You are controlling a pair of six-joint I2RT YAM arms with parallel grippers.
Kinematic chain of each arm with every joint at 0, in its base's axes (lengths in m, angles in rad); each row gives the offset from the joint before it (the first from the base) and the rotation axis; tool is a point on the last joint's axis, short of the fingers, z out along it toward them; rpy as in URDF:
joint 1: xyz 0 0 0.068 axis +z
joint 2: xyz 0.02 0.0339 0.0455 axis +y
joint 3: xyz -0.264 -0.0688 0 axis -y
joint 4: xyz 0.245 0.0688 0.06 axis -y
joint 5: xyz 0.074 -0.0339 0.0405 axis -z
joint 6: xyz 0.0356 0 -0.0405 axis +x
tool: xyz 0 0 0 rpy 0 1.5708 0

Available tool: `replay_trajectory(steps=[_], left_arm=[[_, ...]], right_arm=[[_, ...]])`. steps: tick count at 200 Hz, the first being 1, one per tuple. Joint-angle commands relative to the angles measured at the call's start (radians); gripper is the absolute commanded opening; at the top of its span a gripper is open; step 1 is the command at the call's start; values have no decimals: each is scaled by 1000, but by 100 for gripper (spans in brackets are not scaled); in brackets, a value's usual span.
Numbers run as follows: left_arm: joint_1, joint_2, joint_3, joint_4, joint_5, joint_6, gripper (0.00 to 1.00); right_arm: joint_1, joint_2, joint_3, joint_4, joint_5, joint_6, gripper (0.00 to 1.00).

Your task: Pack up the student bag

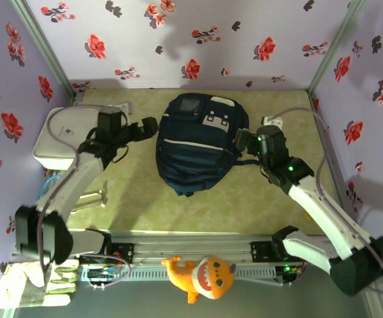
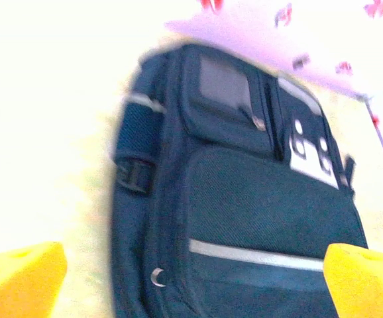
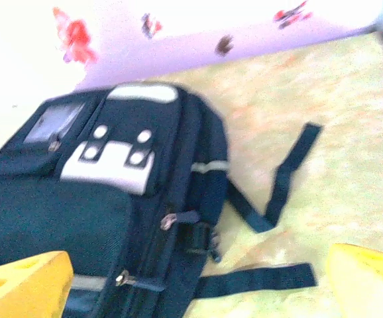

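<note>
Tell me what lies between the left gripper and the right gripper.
In the top external view, the student bag lies between the left gripper and the right gripper.

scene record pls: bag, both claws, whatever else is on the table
bag: navy, flat at mid-table, front up
left claw: open, empty, by the bag's left side
right claw: open, empty, by the bag's right side; contact unclear
straps: loose on the table, right of the bag
white box: far left
orange plush: near edge, between the arm bases
</note>
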State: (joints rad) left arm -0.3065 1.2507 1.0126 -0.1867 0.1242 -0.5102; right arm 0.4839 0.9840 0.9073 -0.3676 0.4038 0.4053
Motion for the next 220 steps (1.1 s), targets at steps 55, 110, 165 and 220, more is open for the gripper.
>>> replay_trajectory(steps=[55,110,165,220], left_arm=[[54,-335,-420,312,-542,102,100],[71,-328,-648,608,-714,315,100],[128,-122,-758,896,-559,456,100],[205,58,-720,983,-243,566,100]], right_arm=[[-73,-208,-272,243,383,-117,99],[-230,-138,-488,544,407,-189,99],[-393,42,-635,852,152,-234,99],[-442,234,-637,1071,20,-280,99]])
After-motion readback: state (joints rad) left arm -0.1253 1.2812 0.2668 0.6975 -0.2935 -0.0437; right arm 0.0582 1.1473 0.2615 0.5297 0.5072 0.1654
